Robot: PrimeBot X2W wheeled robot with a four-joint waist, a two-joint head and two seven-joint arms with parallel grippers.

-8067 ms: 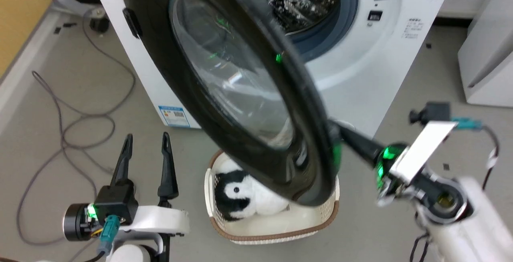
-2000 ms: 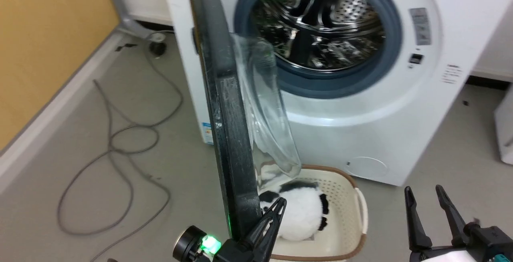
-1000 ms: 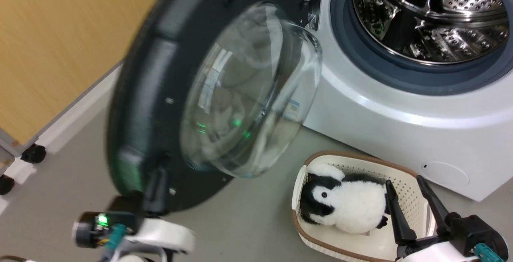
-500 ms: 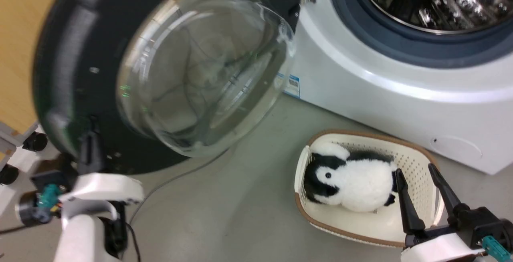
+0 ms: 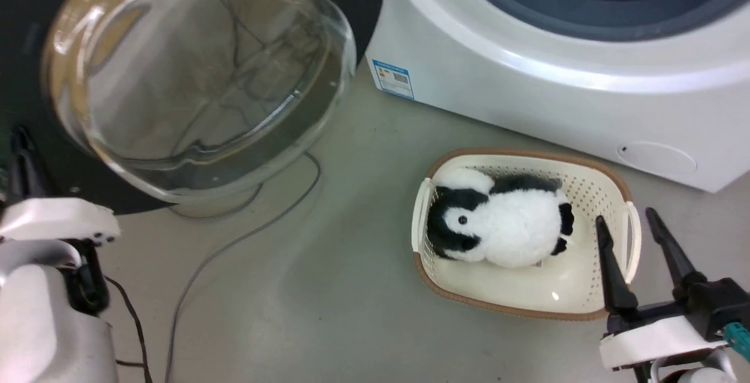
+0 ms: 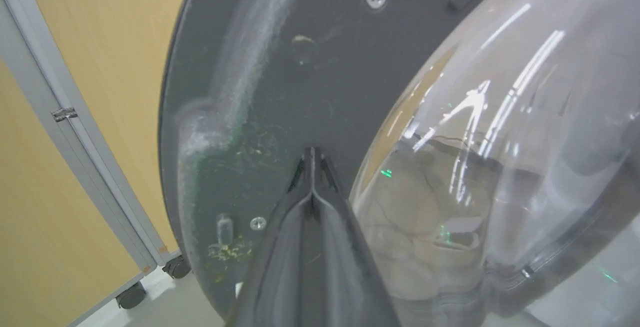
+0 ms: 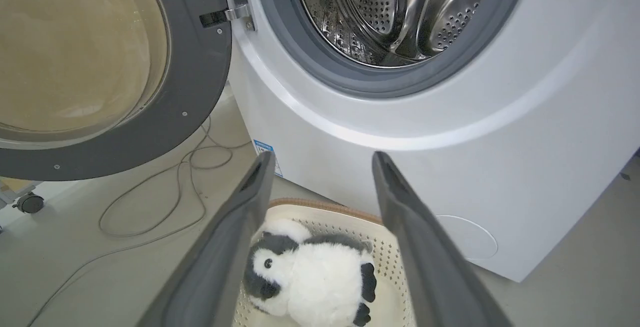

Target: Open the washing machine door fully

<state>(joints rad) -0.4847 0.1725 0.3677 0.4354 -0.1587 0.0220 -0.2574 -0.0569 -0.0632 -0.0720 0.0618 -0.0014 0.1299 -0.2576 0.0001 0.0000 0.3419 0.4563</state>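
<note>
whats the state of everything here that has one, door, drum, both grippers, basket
washing machine door, swung wide open, glass bowl facing out
washing machine, drum opening uncovered, nothing seen inside
left gripper, shut, tips at the door's dark inner face
right gripper, open, empty, near the basket
basket, on the floor, holding a plush penguin
plush penguin, lying in the basket

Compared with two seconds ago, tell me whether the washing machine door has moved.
Yes. The washing machine door has swung further open, away from the drum opening: it already faced outward beside the washing machine, and now stands open wider still.
</note>
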